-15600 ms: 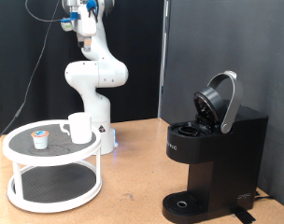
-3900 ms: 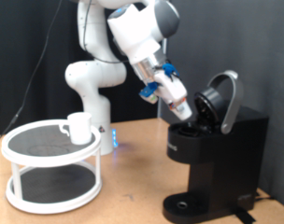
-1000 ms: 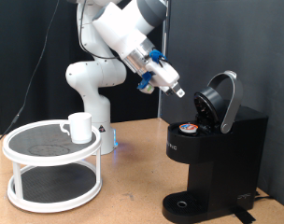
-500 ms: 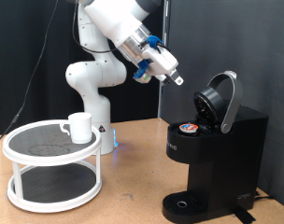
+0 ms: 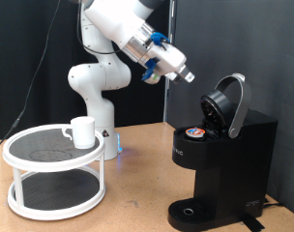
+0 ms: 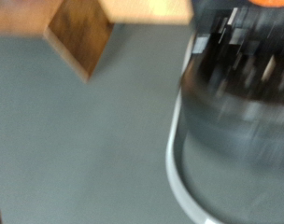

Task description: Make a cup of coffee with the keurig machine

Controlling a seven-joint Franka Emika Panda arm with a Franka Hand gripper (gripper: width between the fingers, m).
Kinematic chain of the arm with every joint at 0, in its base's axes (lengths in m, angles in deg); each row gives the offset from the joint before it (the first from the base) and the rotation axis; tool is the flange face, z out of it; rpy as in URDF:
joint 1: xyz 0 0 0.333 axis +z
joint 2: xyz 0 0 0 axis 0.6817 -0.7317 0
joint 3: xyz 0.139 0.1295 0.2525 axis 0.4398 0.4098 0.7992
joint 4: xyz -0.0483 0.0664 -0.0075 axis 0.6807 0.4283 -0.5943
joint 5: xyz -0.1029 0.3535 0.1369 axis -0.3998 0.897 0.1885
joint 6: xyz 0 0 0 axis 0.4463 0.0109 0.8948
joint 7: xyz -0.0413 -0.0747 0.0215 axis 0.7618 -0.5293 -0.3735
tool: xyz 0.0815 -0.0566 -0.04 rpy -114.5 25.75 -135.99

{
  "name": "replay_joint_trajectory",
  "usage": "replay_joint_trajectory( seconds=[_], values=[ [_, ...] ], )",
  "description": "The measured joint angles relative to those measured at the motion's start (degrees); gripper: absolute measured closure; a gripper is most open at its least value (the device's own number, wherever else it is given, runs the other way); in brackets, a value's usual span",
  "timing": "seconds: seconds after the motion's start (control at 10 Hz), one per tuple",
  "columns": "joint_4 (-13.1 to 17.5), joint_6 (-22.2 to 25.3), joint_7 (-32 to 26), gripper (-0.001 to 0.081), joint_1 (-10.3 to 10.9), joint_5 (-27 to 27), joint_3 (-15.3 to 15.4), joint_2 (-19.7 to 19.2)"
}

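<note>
**Claw hangs in the air beside the open lid**

The claw [image 5: 189, 77] hangs empty above and left of the keurig machine [image 5: 222, 164]; its fingers are parted. A pod [image 5: 194, 131] sits in the open chamber. The cup [image 5: 82, 131] stands well apart on the round rack [image 5: 53, 174].

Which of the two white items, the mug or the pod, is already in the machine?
The pod, with its colourful lid, sits in the open keurig machine; the plain handled cup stands on the round rack.
</note>
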Motion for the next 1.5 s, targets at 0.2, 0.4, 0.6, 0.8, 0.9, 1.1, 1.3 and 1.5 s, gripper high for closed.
replay_joint_trajectory(
  seconds=[0.2,0.4,0.6,0.8,0.9,1.1,1.3,1.5],
  values=[
    [2.7,4.9,0.5,0.0072,1.4,3.9,0.4,-0.3],
    [5.5,8.3,4.4,0.0072,2.3,3.9,1.5,-0.9],
    [7.6,7.6,7.4,0.0072,3.0,2.6,4.2,-1.4],
    [9.6,5.3,11.9,0.0072,3.3,-1.0,7.5,-2.2],
    [10.6,4.5,14.1,0.0072,3.5,-2.7,9.2,-2.6],
    [12.8,2.9,17.9,0.0072,4.0,-5.0,12.2,-3.9],
    [15.1,1.0,22.4,0.0072,4.3,-10.0,15.3,-5.7],
    [17.2,-0.8,25.8,0.0072,4.6,-13.1,18.0,-7.9]
  ],
)
